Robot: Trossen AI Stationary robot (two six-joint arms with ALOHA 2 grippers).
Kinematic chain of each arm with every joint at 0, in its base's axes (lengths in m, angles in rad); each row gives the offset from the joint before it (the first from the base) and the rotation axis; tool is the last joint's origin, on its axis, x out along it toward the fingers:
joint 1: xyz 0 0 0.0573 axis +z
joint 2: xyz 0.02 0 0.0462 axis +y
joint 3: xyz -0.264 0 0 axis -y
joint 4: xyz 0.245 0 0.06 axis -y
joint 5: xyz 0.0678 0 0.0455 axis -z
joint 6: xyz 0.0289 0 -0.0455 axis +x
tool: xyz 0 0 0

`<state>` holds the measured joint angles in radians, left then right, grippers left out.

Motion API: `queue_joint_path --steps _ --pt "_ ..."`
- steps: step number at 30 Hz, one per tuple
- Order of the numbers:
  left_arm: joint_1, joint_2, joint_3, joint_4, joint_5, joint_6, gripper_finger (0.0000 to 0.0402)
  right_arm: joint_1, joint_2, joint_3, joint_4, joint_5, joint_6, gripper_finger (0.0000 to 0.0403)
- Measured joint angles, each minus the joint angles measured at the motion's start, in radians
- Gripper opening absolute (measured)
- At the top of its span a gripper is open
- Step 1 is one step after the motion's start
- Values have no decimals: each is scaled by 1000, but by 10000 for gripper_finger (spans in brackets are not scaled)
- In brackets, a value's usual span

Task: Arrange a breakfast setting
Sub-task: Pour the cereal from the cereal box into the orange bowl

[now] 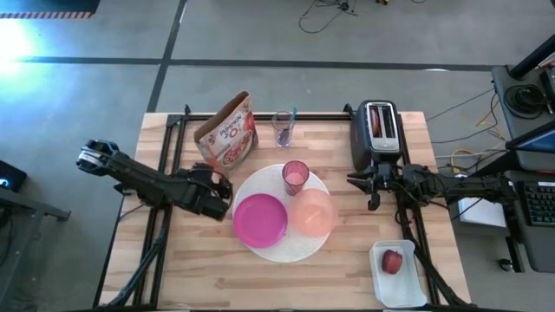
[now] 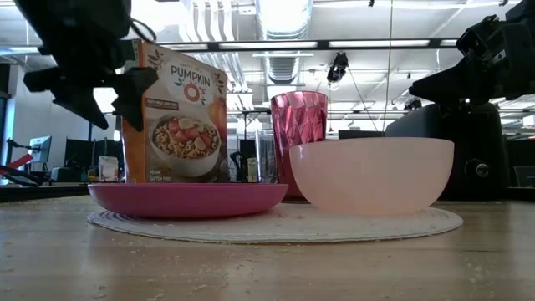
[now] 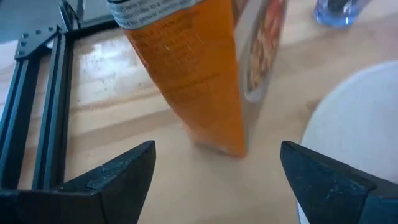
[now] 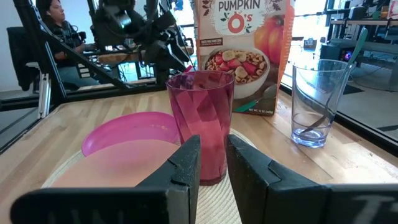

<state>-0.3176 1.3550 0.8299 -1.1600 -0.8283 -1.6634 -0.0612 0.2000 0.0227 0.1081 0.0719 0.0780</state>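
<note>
A large white placemat (image 1: 282,247) lies mid-table. On it rest a magenta plate (image 1: 260,219), a peach bowl (image 1: 314,213) and an upright pink tumbler (image 1: 295,176). A teal-handled spoon (image 1: 291,115) stands in a clear glass (image 1: 284,130) at the far side. A small red fruit (image 1: 393,261) lies in a white tray. My left gripper (image 1: 217,186) is open and empty, just left of the placemat and near a cereal box (image 3: 199,74). My right gripper (image 4: 213,149) hovers right of the bowl with only a narrow gap between its fingers and is empty. No loose cereal shows.
The orange cereal box (image 1: 227,132) stands upright at the far left of the placemat. A black toaster (image 1: 379,134) stands at the far right. The white tray (image 1: 397,276) sits at the near right corner. A person sits in the room beyond the table (image 4: 56,25).
</note>
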Motion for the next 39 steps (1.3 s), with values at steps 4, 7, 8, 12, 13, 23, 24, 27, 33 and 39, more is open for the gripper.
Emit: queue_joint_path --steps 4,7,8,12,13,23,24,27,33,39 --pt "0 22 -46 20 -110 -28 325 0 0 0 0 0 0 68" --pt "0 47 -88 48 -237 -54 325 0 0 0 0 0 0 68" --pt "0 55 -103 60 -275 -61 324 0 0 0 0 0 0 68" --pt "1 97 -162 114 -391 -103 324 0 0 0 0 0 0 68" --pt "1 110 -178 133 -424 -111 324 0 0 0 0 0 0 68" --pt "42 272 -278 433 -729 -135 318 0 0 0 0 0 0 68" --pt "49 290 -275 440 -737 -132 314 0 0 0 0 0 0 68" --pt "70 332 -255 441 -740 -129 304 0 0 0 0 0 0 68" --pt "80 359 -233 443 -744 -127 250 0 0 0 0 0 0 68" --pt "81 345 -234 439 -729 -134 144 0 0 0 0 0 0 68"
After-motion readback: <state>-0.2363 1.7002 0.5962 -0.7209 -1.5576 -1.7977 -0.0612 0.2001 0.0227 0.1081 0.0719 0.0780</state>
